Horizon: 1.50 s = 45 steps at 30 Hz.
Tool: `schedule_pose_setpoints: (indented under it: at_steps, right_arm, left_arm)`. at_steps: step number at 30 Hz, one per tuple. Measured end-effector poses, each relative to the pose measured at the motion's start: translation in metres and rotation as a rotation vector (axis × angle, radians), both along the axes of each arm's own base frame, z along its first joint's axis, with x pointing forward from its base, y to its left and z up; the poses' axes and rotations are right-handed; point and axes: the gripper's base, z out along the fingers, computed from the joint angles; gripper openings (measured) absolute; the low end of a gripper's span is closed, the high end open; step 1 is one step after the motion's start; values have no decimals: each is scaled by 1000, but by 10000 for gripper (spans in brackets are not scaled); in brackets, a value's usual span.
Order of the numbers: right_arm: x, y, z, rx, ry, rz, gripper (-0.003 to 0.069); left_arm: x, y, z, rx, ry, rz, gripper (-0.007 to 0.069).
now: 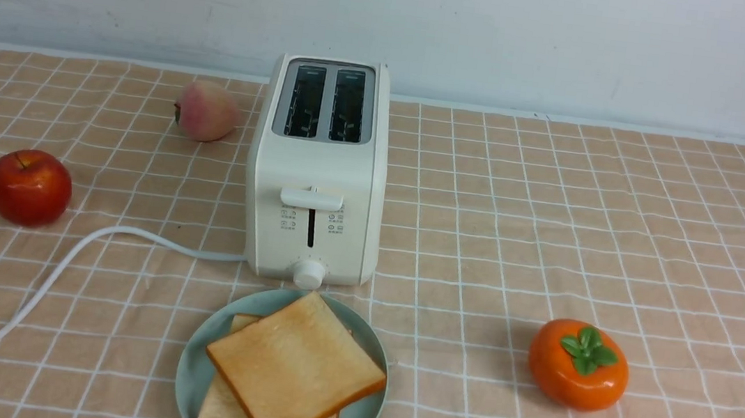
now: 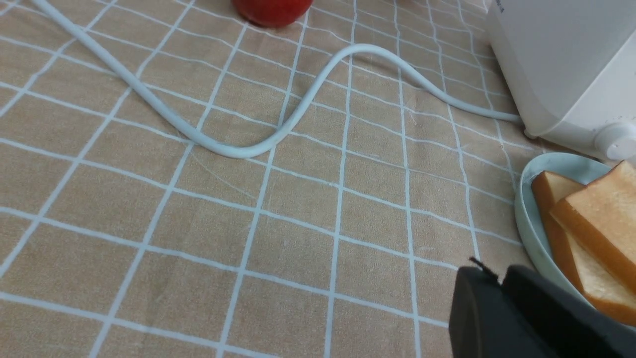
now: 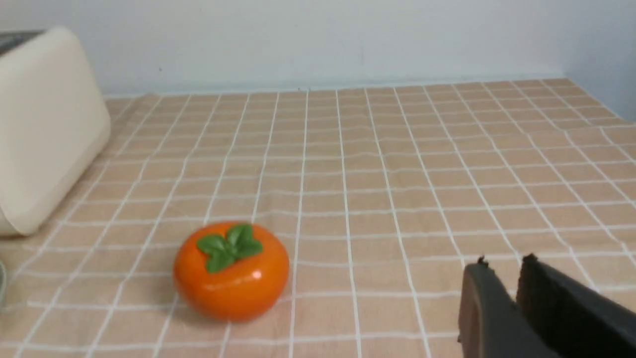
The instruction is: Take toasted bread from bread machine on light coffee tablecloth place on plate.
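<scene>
Two slices of toasted bread point(image 1: 295, 361) lie stacked on the teal plate point(image 1: 193, 364), the upper one turned at an angle over the lower. The plate sits on the tablecloth point(image 1: 553, 222) just in front of the cream bread machine point(image 1: 317, 174), whose two slots look empty. Neither gripper shows in the front view. My left gripper point(image 2: 497, 271) is shut and empty, low over the cloth beside the plate point(image 2: 526, 214) and toast point(image 2: 601, 219). In the right wrist view my right gripper point(image 3: 502, 263) is part open and empty, with a small gap between its tips, over bare cloth.
A white cord point(image 1: 57, 264) snakes from the toaster to the front left. A red apple point(image 1: 28, 187) sits at the left, a peach point(image 1: 206, 111) beside the toaster's back left, and an orange persimmon point(image 1: 578, 364) at the front right. A wall stands behind the table.
</scene>
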Motion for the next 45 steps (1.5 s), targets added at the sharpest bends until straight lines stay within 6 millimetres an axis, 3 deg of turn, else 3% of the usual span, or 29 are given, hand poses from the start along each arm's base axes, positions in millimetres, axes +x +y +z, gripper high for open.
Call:
schedule_pose_setpoints:
  at_steps: [3,5,45]
  right_arm:
    - [-1,0,-30,22,80,0,115]
    - [-3,1,-38,65,135,-3,116]
    - [-3,1,-38,74,138,-8,162]
  left_arm:
    - [0,0,0,0,0,0,60]
    - [0,0,0,0,-1,0,64]
    - [0,0,0,0,2,0,92]
